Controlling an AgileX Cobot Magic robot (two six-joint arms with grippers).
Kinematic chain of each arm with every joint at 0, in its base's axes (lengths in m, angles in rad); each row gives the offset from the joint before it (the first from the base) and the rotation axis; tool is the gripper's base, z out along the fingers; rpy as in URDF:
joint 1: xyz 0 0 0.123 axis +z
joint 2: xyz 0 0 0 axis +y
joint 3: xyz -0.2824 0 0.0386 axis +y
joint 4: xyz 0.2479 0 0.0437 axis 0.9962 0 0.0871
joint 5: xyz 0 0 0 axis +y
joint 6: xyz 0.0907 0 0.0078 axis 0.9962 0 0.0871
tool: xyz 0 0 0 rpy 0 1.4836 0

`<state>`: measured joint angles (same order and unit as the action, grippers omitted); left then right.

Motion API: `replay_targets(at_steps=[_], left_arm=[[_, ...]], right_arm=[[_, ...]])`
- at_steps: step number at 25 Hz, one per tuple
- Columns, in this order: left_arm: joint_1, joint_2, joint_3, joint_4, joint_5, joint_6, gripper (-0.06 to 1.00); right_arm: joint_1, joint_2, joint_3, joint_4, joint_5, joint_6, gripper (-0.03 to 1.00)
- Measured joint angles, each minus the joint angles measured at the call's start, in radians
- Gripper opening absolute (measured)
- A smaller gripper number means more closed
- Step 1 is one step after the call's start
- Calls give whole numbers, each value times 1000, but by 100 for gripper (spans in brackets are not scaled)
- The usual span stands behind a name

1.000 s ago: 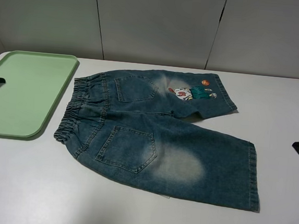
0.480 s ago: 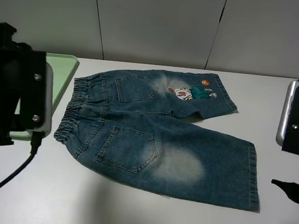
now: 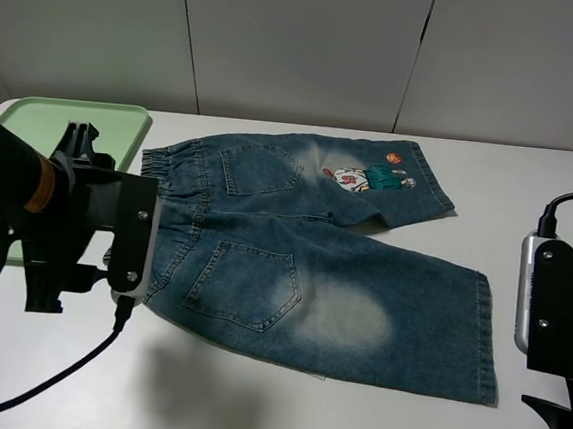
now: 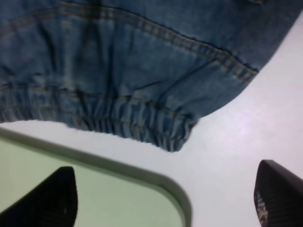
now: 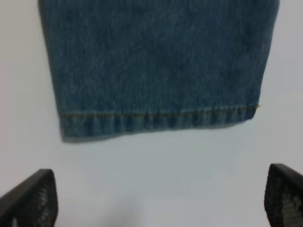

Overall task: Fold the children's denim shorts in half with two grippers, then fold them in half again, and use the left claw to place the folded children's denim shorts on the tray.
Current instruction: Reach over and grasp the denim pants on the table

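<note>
Showing the children's denim shorts (image 3: 302, 266) spread flat and unfolded on the white table (image 3: 530, 186), back pockets up, with the cartoon patch (image 3: 365, 174) on the far leg. The elastic waistband (image 4: 128, 118) lies just beside the pale green tray (image 3: 104, 120), without resting on it. The legs run toward the right-hand side.

The left end effector (image 4: 165, 196) hovers with its fingers spread wide and nothing between them. One fingertip is over the tray and the other over bare table, and the near corner of the waistband is just ahead. The right end effector (image 5: 158, 198) is likewise wide open and empty, facing the stitched hem (image 5: 156, 118) of the near leg across a strip of table. No fold has been made; the step in hand appears to be the approach for the first two-handed grasp.

Likely faults:
- The left finger above the tray could strike the raised rim on descent and shove the tray.
- The bulky gathered elastic may slip from a shallow pinch.
- At the hem, fingers arriving too flat could push the denim into wrinkles, or catch only the upper layer.
- Unequal lift by the two arms would skew the fold.
</note>
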<state>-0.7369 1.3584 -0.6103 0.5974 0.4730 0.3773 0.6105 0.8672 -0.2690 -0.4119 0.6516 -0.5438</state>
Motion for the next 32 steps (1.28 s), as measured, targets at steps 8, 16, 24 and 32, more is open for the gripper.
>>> replay_targets(at_steps=[8,16,24,32], left_arm=[[27,106,-1,22,-51,-2,75],[91,111,-1,36,-86,-2,75],[94,111,-1,36,-152,-2,75],[95,112,-1,46,-206,-2,75]], right_arm=[[0,65,2,40,-84,-5,66],[0,264,2,15,-183,-14,66],[0,495,1,-21,-343,32,66],[0,573,1,-45,-443,34,66]])
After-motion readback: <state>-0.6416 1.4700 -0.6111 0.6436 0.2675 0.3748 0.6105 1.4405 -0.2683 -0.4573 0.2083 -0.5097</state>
